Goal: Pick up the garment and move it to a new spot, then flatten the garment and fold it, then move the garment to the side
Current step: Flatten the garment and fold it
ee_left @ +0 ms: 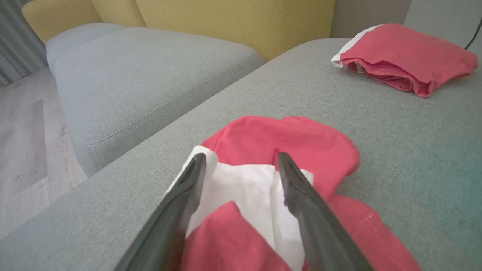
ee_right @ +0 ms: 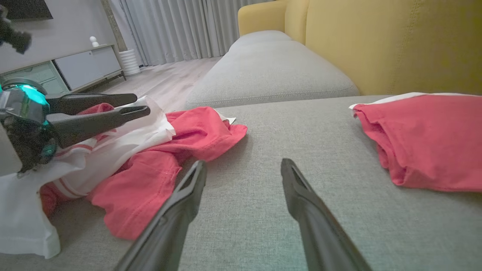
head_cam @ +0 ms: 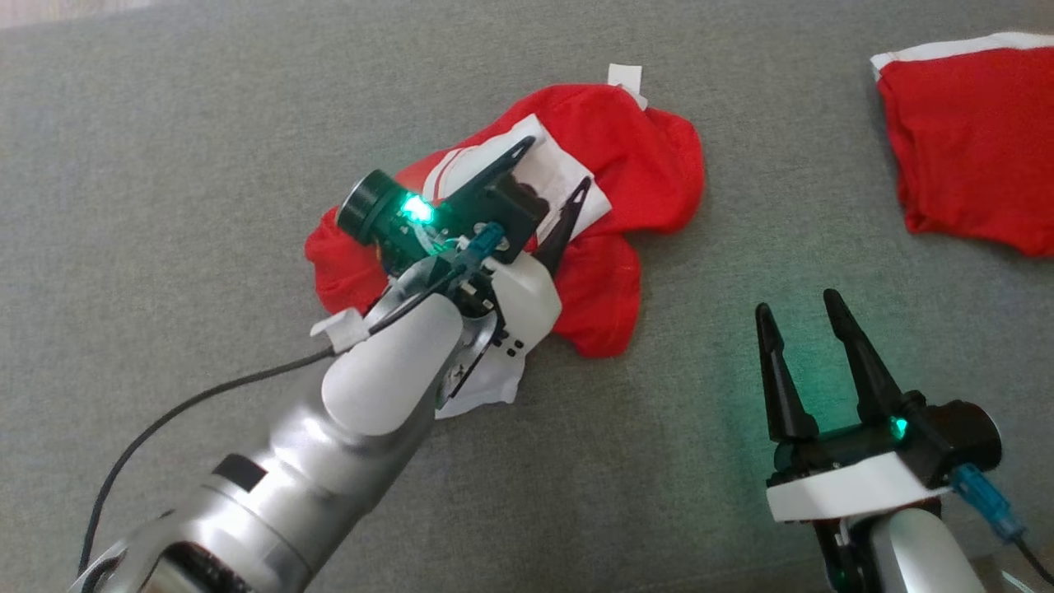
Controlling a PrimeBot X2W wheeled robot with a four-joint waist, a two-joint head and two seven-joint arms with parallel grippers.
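A crumpled red garment (head_cam: 634,156) with a white panel lies in a heap on the grey sofa seat (head_cam: 206,165). My left gripper (head_cam: 553,175) hovers over its white panel, fingers spread and open, gripping nothing. In the left wrist view the gripper (ee_left: 241,159) straddles the white cloth, with the garment's (ee_left: 301,139) red folds beyond. My right gripper (head_cam: 797,306) stands open over bare cushion to the heap's right. The right wrist view shows that gripper (ee_right: 244,165) with the garment (ee_right: 196,131) to its left and the left gripper (ee_right: 140,104) above the heap.
A second red garment (head_cam: 972,140), folded with a white edge, lies at the far right of the seat (ee_left: 406,56) (ee_right: 433,139). A yellow backrest (ee_right: 395,45) rises behind. The wooden floor (ee_left: 22,150) drops off beyond the seat's left edge. A black cable (head_cam: 165,420) trails from my left arm.
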